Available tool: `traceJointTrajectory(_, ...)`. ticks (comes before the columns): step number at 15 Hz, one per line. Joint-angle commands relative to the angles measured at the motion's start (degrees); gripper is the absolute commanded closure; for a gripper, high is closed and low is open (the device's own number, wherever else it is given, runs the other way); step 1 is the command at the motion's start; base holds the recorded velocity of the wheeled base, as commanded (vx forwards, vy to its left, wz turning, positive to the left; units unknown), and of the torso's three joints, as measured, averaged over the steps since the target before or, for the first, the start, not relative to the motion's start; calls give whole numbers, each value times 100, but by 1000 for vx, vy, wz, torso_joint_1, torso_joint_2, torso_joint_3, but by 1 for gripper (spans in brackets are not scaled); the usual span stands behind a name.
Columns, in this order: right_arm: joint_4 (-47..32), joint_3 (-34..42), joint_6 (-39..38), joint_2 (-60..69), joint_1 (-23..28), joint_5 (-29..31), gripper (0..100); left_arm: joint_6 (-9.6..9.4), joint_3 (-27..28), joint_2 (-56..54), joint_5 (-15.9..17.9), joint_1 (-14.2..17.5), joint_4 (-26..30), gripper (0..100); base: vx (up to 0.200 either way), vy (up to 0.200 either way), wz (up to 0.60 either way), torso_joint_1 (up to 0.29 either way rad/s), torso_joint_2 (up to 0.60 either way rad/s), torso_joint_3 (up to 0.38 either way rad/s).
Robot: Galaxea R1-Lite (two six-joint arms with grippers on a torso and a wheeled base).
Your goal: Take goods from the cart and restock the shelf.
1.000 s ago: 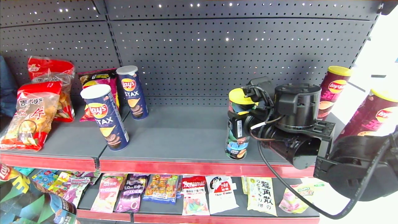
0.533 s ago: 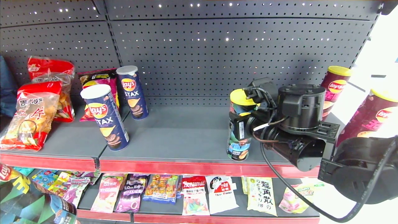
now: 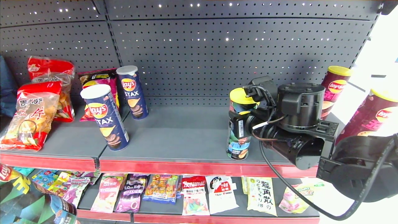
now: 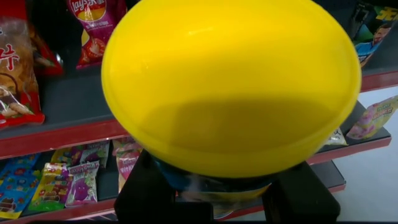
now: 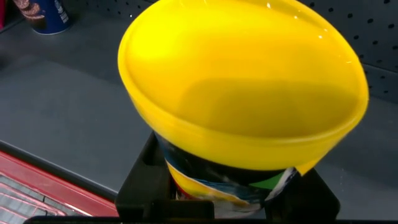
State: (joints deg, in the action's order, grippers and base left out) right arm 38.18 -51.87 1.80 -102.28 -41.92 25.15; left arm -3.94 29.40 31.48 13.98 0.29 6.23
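A colourful chip can (image 3: 238,146) with a yellow lid (image 3: 241,95) stands upright near the red front edge of the grey shelf (image 3: 186,133). My right gripper (image 3: 239,124) is shut on its middle. The right wrist view looks down on that lid (image 5: 242,81), with my right gripper (image 5: 230,199) closed on the can below it. A second can of the same kind (image 3: 28,202) sits low at the far left, below the shelf. Its yellow lid (image 4: 230,81) faces the left wrist view, and my left gripper (image 4: 217,199) is shut on it.
Two blue chip cans (image 3: 105,118) (image 3: 133,91) and red snack bags (image 3: 31,115) stand at the shelf's left. Maroon cans (image 3: 335,90) (image 3: 373,118) stand at the right. A wide stretch of grey shelf lies between the blue cans and the held can. Snack packets (image 3: 192,193) line the lower shelf.
The right arm has stayed almost in place. Its can stays at almost the same spot on the shelf. Nothing else has moved.
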Motion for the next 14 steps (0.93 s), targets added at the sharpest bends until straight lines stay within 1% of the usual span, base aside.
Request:
traceJointTrajectory(1, 14, -16, 4, -29, 0, -1, 100, -2, 4, -1, -1, -3, 1, 100, 0, 0, 0, 0, 0, 0)
traceJointTrajectory(7, 14, -16, 4, -90, -132, 43, 100, -2, 4, -19, -1, -3, 1, 100, 0, 0, 0, 0, 0, 0)
traceJointTrajectory(11, 5, -16, 4, -108, -123, 210, 100, -2, 4, -19, -1, -3, 1, 100, 0, 0, 0, 0, 0, 0)
traceJointTrajectory(14, 5, 10, 4, -99, -123, 218, 100, -2, 4, -19, -1, 6, 1, 100, 0, 0, 0, 0, 0, 0)
